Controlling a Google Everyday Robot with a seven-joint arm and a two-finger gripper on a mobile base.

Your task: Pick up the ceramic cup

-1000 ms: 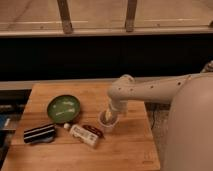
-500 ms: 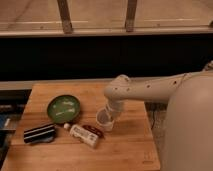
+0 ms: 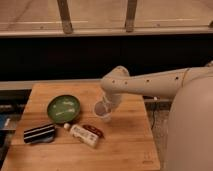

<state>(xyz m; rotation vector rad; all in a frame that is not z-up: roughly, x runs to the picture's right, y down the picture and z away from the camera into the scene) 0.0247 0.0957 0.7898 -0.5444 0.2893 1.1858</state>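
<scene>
The ceramic cup (image 3: 103, 112) is small, pale and round. It sits in my gripper (image 3: 106, 104) near the middle of the wooden table (image 3: 127, 145), just right of the green plate (image 3: 63, 108). The gripper comes down from the white arm on the right and is shut on the cup. The cup looks tilted and slightly raised off the wood, with its rim facing the camera. The gripper hides part of the cup's far side.
A white bottle with a small cap (image 3: 82, 135) lies in front of the plate, with a red-brown packet (image 3: 94, 131) beside it. A black striped object (image 3: 39, 133) lies at the front left. My white body fills the right edge. A dark ledge runs behind the table.
The gripper and the cup have moved together a little to the left and upward, away from the bottle and packet. The other objects have not moved.
</scene>
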